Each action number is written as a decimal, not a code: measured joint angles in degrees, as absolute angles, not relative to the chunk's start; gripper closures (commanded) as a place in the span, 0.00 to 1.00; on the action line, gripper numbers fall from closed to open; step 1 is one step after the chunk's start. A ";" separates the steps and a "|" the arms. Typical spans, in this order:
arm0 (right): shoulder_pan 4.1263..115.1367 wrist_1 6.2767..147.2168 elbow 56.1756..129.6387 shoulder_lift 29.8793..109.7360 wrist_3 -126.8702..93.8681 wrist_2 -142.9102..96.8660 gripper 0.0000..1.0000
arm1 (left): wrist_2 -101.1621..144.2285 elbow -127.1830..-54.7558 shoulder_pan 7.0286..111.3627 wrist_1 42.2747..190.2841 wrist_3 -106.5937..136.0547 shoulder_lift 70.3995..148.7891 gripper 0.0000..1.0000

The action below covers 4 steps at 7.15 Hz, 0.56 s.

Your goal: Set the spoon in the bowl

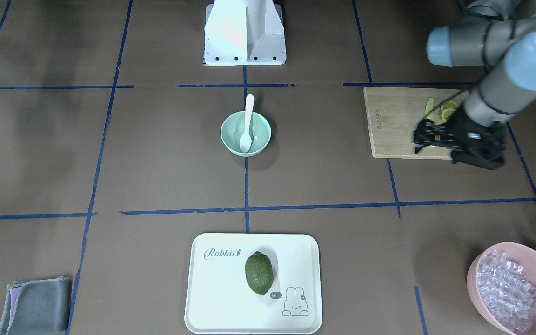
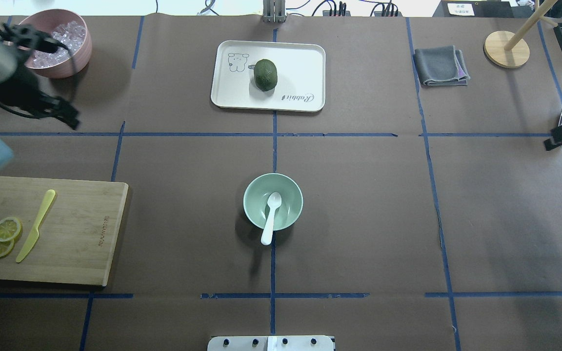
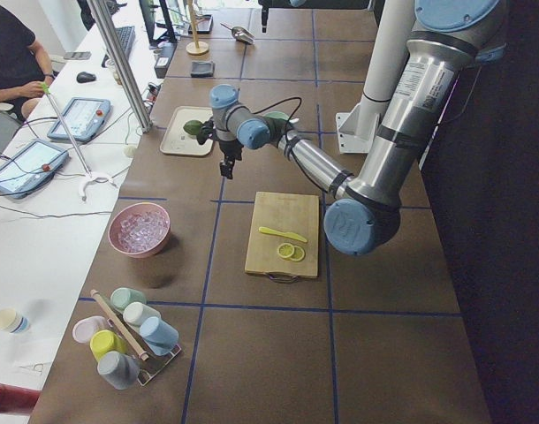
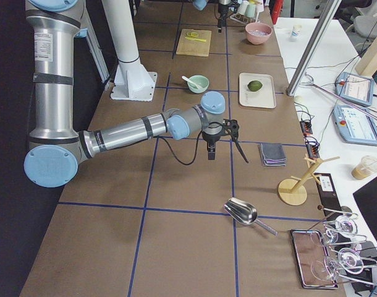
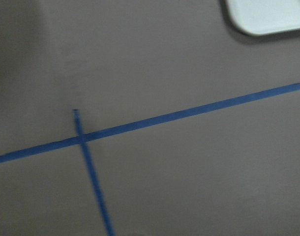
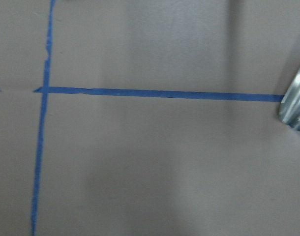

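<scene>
While spoon lies in bowl, jaws indistinct.

We find the spoon in the bowl at the middle of the worktop, handle resting over the near rim, the tray with a fruit on it beyond, and the cutting board to the left carrying the knife beside two slices.

A desk covered in brown paper, marked into squares by blue tape lines, fills most of the space. Beside it stands a long white side table with a slanted silver metal pole. The light is even and the shadows soft.
</scene>
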State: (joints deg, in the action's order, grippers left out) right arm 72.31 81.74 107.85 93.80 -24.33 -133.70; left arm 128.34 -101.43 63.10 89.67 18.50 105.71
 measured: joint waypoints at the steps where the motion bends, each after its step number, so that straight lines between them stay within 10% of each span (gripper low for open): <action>1: 75.91 85.27 106.19 94.12 -15.45 -133.99 0.00 | 128.59 -100.60 68.74 85.39 8.67 103.87 0.07; 4: 84.76 92.39 99.77 93.95 5.25 -134.02 0.00 | 131.53 -93.23 85.60 74.07 -12.72 102.76 0.00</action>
State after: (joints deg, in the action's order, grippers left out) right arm 84.76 92.39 99.77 93.95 5.25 -134.02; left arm 131.53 -93.23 85.60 74.07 -12.72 102.76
